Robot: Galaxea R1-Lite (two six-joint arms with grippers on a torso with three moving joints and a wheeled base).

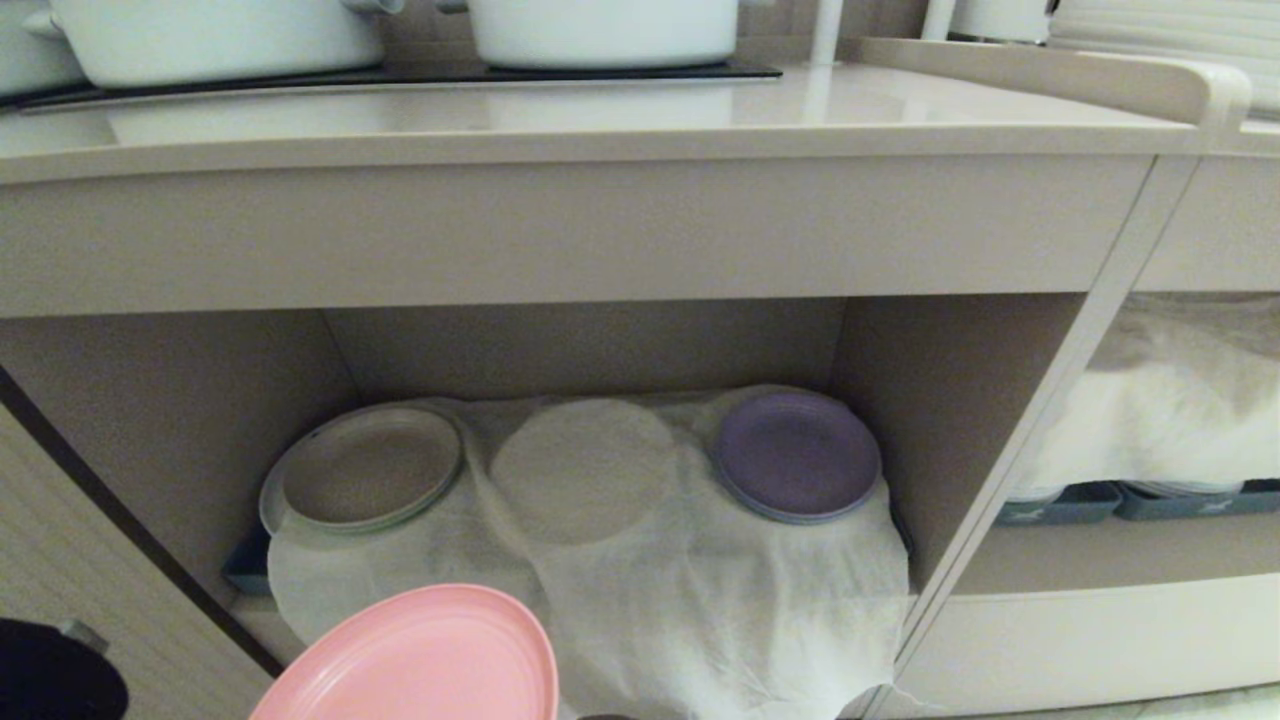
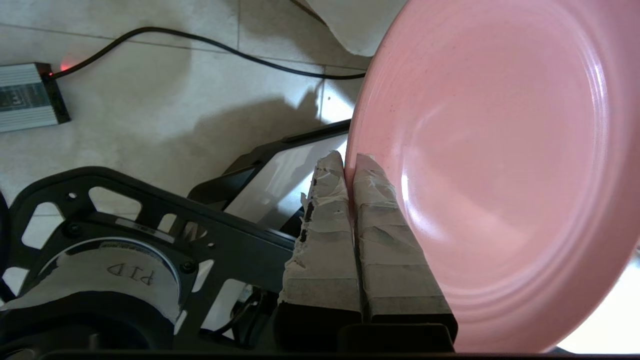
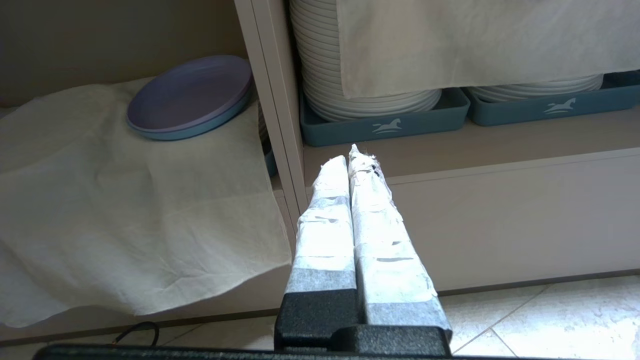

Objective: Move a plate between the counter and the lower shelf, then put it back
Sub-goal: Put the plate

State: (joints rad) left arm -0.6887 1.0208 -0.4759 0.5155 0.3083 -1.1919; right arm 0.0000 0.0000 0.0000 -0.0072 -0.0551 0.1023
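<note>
The pink plate (image 1: pixel 420 660) hangs tilted at the bottom of the head view, out in front of the lower shelf (image 1: pixel 190 420) and below the counter (image 1: pixel 600 125). In the left wrist view my left gripper (image 2: pixel 350 162) is shut on the rim of the plate (image 2: pixel 500 165), one taped finger on each face. My right gripper (image 3: pixel 349 157) is shut with nothing in it, parked low in front of the cabinet post; it does not show in the head view.
On the white cloth (image 1: pixel 640 580) in the recess lie a beige plate (image 1: pixel 368 465), a cloth-covered round shape (image 1: pixel 585 465) and a purple plate (image 1: pixel 797 455). White pots (image 1: pixel 600 30) stand on the hob. Blue trays (image 3: pixel 385 120) of white plates fill the right shelf. A cable (image 2: pixel 200 42) crosses the floor.
</note>
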